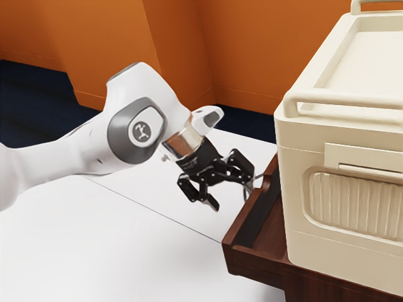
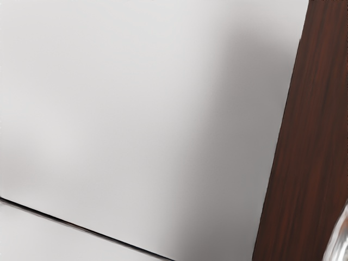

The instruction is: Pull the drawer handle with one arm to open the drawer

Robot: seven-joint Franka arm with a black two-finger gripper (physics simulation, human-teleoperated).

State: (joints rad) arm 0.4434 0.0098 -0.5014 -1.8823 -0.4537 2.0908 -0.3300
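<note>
The black gripper [image 1: 232,193] is at the drawer's front in the exterior view, its two fingers spread wide apart. One finger is beside the metal handle [image 1: 256,182]; the other hangs away from it, over the white surface. The brown wooden drawer [image 1: 242,218] stands partly out, a dark strip of its inside showing behind the front panel. In the wrist view the drawer's wood [image 2: 310,130] runs down one side, with a shiny curved piece of the handle [image 2: 338,239] at the corner.
A large cream box [image 1: 296,189] with rails and a ribbed panel stands on the brown cabinet [image 1: 315,289], close behind the drawer front. The white surface [image 1: 126,239] under the arm has a thin dark seam. Orange walls rise farther back.
</note>
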